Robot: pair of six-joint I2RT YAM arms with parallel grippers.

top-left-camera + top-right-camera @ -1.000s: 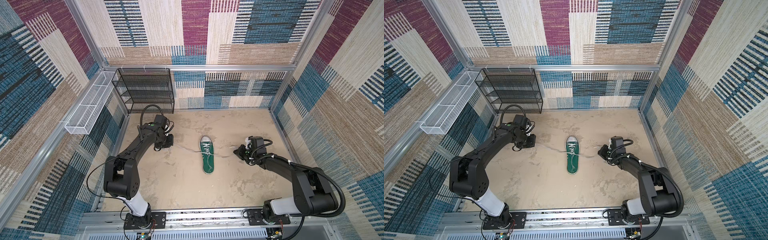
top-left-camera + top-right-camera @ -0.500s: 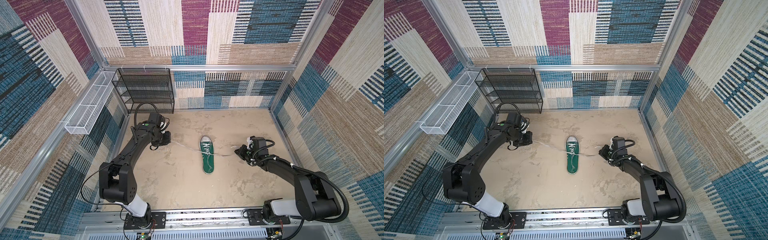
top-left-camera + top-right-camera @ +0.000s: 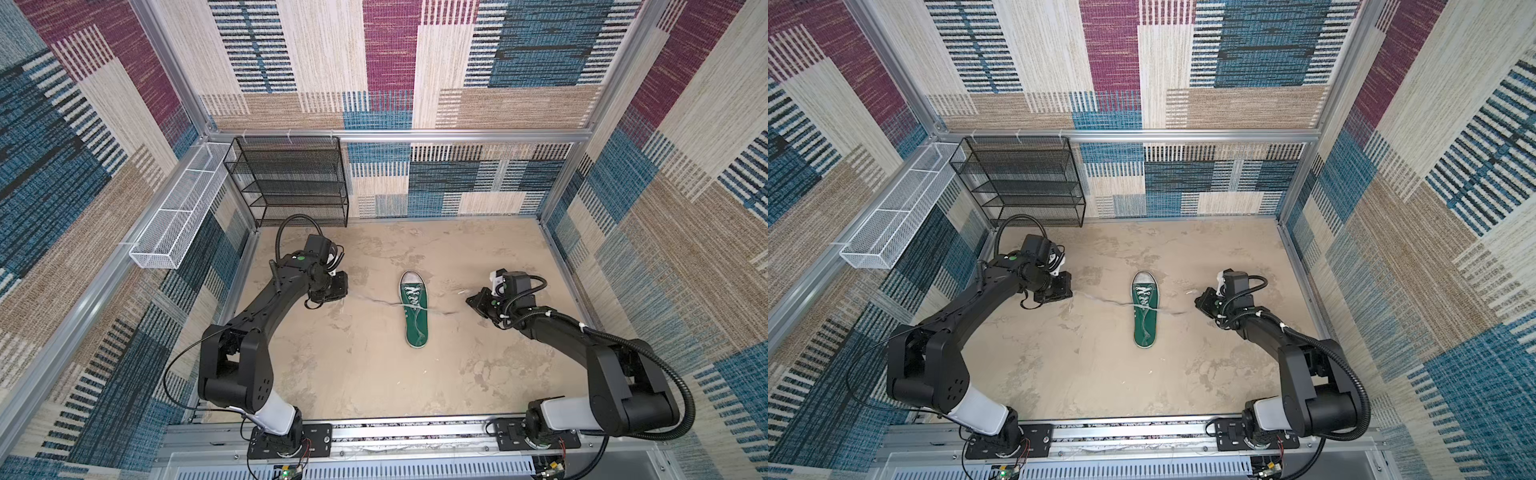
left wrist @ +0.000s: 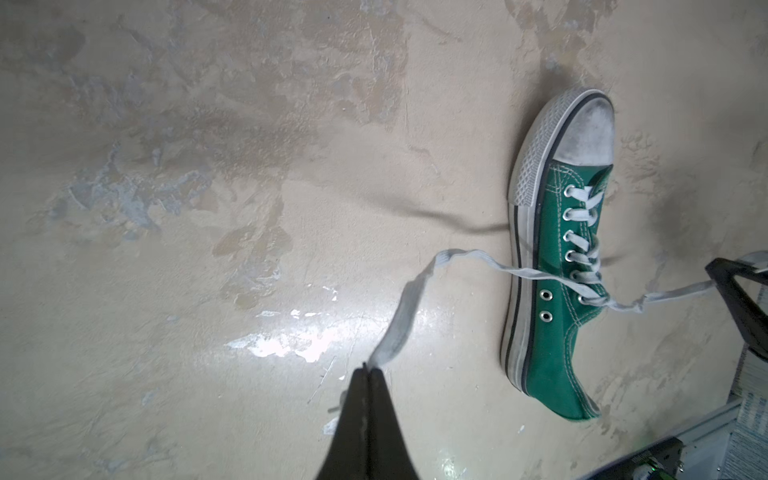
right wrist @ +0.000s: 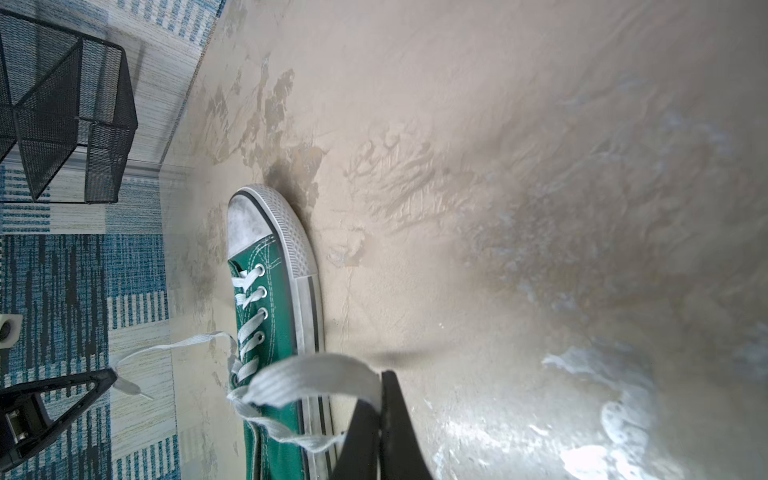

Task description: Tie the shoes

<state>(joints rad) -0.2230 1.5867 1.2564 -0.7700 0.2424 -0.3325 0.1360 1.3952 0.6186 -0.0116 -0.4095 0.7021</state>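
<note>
A green sneaker (image 3: 413, 309) (image 3: 1145, 309) lies in the middle of the tan floor, white toe cap toward the back wall. Left of it, my left gripper (image 3: 345, 292) (image 3: 1071, 291) (image 4: 370, 370) is shut on the end of the left lace (image 4: 405, 307), which runs slack above the floor to the eyelets. On the other side, my right gripper (image 3: 468, 299) (image 3: 1197, 300) (image 5: 382, 376) is shut on the right lace (image 5: 316, 374), which arches back to the shoe (image 5: 270, 316). Both laces cross over the tongue (image 4: 598, 299) in a simple overlap.
A black mesh rack (image 3: 291, 183) stands at the back left corner. A white wire basket (image 3: 178, 220) hangs on the left wall. Patterned walls close in the floor on three sides, and a metal rail (image 3: 415, 432) carries both arm bases at the front.
The left arm swung slightly outward and came back a little toward the shoe. The right gripper edged slightly toward the shoe. Both stay shut on their laces.
</note>
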